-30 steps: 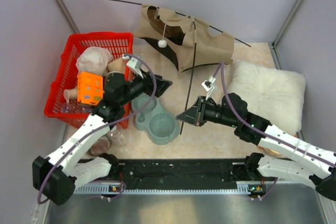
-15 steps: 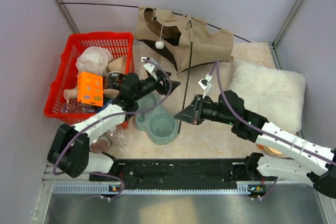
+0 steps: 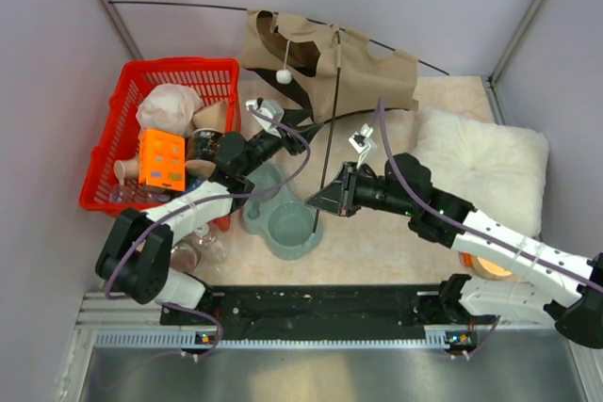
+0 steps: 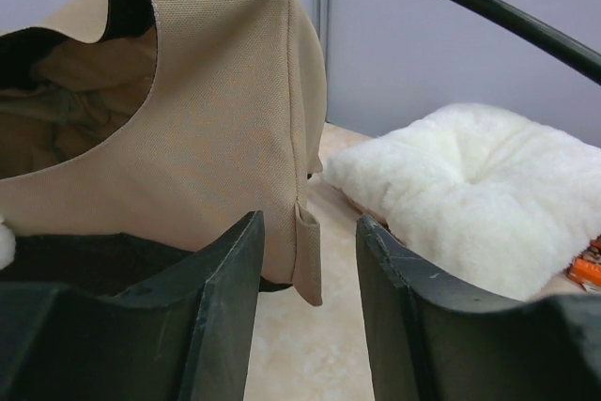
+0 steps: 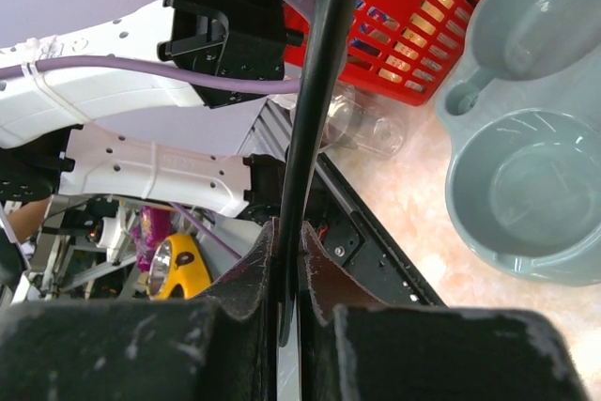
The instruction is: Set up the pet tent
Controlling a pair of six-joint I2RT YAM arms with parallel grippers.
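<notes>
Holding a thin dark pole (image 3: 327,134) clamped between the fingers of my right gripper (image 3: 317,202), I see it rise from beside the grey double bowl (image 3: 283,218) up to the pet tent (image 3: 372,77). The tent lies slumped at the far side of the worktop (image 3: 377,242), between the red basket (image 3: 113,152) and the white cushion (image 3: 480,167). My left gripper (image 3: 300,120) has its fingers apart and empty, just in front of the tan fabric.

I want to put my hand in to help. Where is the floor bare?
Bare mat lies between the bowl and the cushion; the right gripper, holding the pole, hangs at its left edge. Crowded: basket left, tent behind.
</notes>
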